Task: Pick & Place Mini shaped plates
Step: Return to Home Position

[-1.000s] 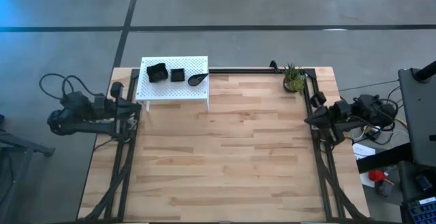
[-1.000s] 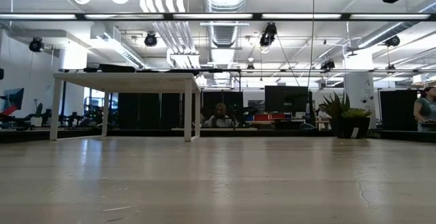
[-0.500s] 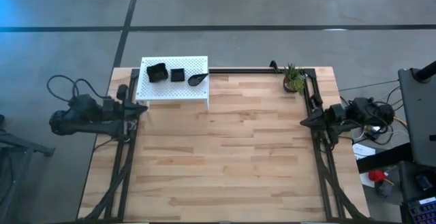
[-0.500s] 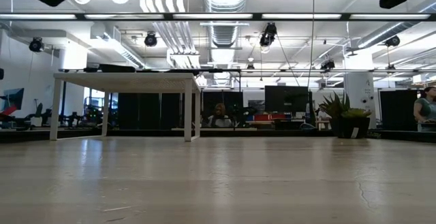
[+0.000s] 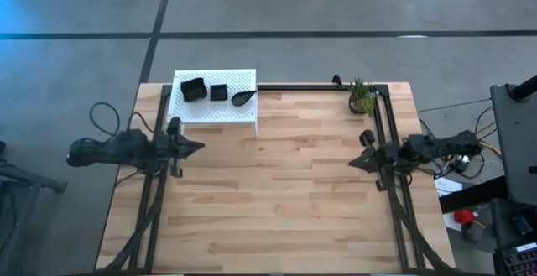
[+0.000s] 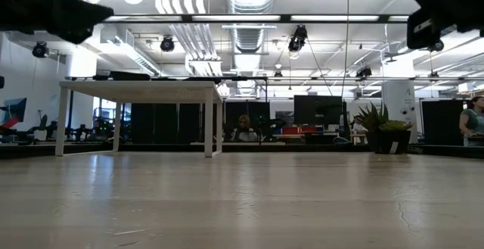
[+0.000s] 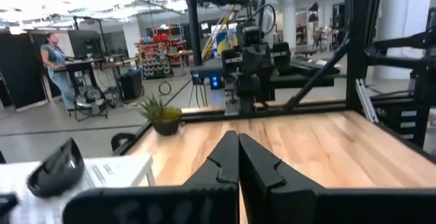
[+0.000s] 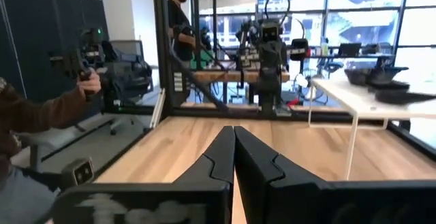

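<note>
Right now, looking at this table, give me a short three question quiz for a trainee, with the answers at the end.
1. True or false: the left gripper and the right gripper are both shut and empty.
2. Where are the black plates? A: on the white platform. B: in the left gripper. C: in the right gripper.
3. Fill in: the potted plant stands on the ___ arm's side.
Key: 1 true; 2 A; 3 right.
</note>
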Controlling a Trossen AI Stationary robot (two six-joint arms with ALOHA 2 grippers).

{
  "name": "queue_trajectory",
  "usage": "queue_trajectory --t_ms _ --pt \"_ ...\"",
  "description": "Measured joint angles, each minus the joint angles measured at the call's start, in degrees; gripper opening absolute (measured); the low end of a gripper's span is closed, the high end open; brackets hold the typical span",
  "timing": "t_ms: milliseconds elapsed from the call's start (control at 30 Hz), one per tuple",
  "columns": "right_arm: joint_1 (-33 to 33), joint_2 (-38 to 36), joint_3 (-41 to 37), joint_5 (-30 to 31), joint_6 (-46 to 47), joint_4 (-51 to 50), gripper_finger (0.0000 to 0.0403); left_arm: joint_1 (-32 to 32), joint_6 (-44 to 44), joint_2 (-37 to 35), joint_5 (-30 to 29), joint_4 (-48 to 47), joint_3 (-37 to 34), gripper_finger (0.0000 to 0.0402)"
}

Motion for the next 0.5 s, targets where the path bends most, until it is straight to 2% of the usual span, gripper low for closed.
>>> queue_trajectory --t_ms 267,500 --pt "-0.02 0.03 -5.9 0.02 -0.38 5.14 0.0008 0.0 -0.7 0.0 0.02 3.73 -5.46 0.0" --pt "-0.04 0.02 -6.14 0.09 -0.39 5.32 0.0008 0.0 -0.68 0.0 0.17 6.05 -8.9 0.0"
